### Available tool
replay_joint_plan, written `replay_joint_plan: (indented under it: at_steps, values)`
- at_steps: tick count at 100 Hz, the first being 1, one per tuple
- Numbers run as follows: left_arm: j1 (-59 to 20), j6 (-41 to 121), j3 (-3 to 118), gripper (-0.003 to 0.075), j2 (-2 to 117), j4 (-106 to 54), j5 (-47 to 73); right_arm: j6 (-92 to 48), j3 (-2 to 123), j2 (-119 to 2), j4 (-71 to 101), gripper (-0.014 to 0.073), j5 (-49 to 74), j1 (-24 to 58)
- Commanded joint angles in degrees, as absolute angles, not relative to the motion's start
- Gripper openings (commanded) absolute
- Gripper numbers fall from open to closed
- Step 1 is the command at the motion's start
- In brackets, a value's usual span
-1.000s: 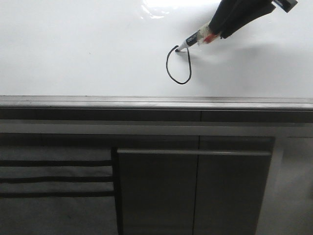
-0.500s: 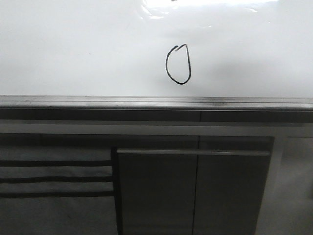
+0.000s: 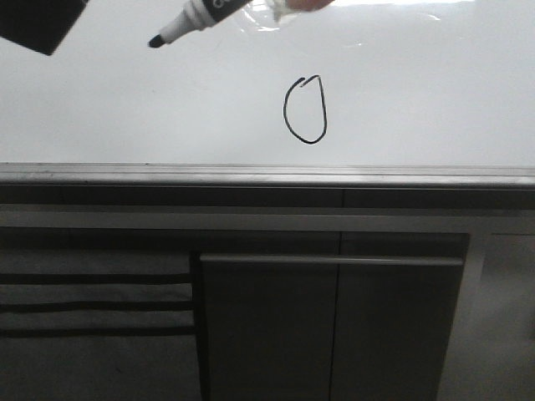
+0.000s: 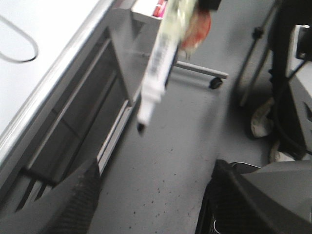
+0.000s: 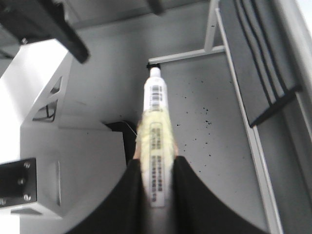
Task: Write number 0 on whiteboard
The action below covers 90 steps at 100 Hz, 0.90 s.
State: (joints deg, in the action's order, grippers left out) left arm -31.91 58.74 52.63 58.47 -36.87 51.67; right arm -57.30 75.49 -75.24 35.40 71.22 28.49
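The number 0 [image 3: 305,110] is a closed thin black loop on the glossy whiteboard [image 3: 125,100]; part of the loop also shows in the left wrist view [image 4: 19,48]. My right gripper [image 5: 158,178] is shut on a marker [image 5: 156,131] wrapped in yellowish tape. In the front view the marker [image 3: 196,18] enters from the top, with its black tip up and to the left of the 0 and apart from it. My left gripper [image 4: 156,168] is open and empty, with the marker [image 4: 158,63] hanging in front of it. A dark part of it shows at the front view's top left [image 3: 38,25].
A grey metal edge strip [image 3: 267,175] runs along the board's near side. Dark grey cabinet panels [image 3: 334,326] lie below it. A grey floor [image 4: 175,161], a wheeled frame [image 4: 209,78] and a white stand [image 5: 58,161] show in the wrist views.
Earlier the marker tip touched the top of the loop. It then left the front view and now re-enters at the top, left of the 0. The dark left gripper has appeared.
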Motion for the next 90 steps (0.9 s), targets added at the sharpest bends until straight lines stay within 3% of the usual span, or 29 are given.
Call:
replay_joint_plan:
  at_steps: [1,56,66,90]
  values:
    - [-31.93,62.78,55.36,0.0442,59.22,-42.82,50.95,-61.38,76.78,-73.5,36.92,-0.0005,71.49,30.86]
    - [-36.17,67.34,56.61,0.0434,60.87,-44.25,51.18,-66.09,76.78,-73.5,36.99,-0.0005,64.18,35.53]
    - [-36.17,67.34,56.61,0.0371,60.87,-44.25,50.97,-66.09,76.78,-73.5,37.57,-0.0005,64.44,35.53]
    - [-36.17,67.24,56.61,0.0123,60.87,-44.25,49.08,-66.09,76.78,-73.5,37.59,-0.0005,65.69,35.53]
